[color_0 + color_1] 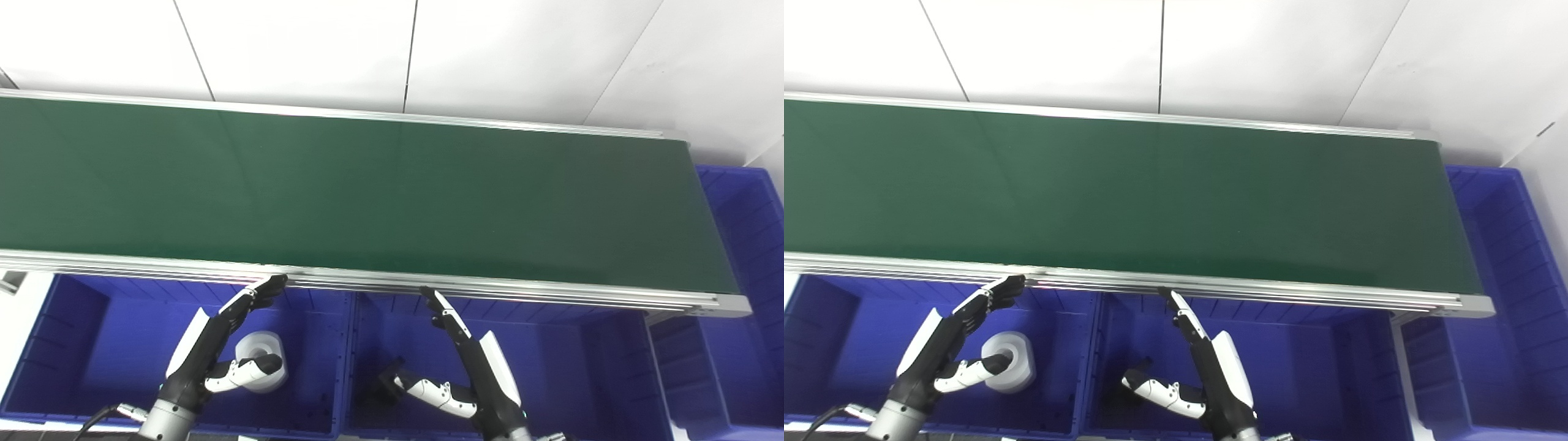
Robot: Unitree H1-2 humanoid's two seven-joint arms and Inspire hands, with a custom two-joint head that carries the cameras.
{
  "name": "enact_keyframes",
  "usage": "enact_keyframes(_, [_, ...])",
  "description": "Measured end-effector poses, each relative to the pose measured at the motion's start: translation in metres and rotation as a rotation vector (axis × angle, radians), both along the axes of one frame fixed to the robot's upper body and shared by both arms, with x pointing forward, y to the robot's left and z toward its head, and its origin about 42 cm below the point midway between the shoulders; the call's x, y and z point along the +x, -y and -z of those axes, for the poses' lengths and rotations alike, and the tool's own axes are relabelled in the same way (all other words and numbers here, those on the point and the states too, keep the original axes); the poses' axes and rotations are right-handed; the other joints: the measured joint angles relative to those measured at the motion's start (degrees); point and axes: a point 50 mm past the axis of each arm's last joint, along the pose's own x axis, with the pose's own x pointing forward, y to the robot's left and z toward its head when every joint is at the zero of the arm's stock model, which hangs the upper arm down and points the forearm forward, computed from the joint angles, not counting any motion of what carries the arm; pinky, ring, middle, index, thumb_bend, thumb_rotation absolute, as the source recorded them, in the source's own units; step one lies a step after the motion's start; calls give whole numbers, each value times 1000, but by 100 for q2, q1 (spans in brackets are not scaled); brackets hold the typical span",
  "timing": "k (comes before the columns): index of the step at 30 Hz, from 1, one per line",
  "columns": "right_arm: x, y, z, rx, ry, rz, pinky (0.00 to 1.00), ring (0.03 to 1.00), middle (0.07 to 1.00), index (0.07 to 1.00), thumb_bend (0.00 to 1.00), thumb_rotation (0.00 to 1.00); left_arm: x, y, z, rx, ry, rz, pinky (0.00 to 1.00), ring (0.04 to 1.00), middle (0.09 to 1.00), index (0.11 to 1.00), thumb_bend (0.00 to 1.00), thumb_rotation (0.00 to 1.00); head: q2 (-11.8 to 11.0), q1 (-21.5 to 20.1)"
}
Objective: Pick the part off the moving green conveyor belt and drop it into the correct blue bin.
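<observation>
- So the long dark green conveyor belt [367, 196] with its silver aluminium side rails has nothing on it anywhere I can see. No part to grab right now.
- Looks like the waiting step to me: both hands parked over the bins, just under the near rail, ready for whatever rolls along.
- The left black-and-white robot hand [229, 343] is spread open, fingers stretched up toward the rail, thumb sticking out sideways, holding nothing.
- The right black-and-white robot hand [462, 361] is the same deal: fingers straight, thumb out to the side, nothing in it.
- There's a white round plastic part with a hole in the middle [263, 361] already sitting in the left deep blue plastic bin [73, 343], just behind the left thumb. It seems to sit with the hole facing up, so its axis is roughly vertical; being round, it has no real long axis to point anywhere.
- A small dark piece [392, 373] lies in the middle blue plastic bin [551, 367]; too dim to say what it is or which way it lies.
- Next move, I reckon: wait for a part, then time the reach over the rail as it comes within range.
</observation>
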Motion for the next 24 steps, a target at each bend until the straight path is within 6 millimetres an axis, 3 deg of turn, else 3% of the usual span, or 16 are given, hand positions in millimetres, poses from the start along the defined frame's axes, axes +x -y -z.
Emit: enact_keyframes(24, [0, 0, -1, 2, 2, 0, 869, 930, 949, 950, 702, 648, -2, -1, 0, 2, -2, -10, 785, 823, 843, 812, 781, 761, -9, 0])
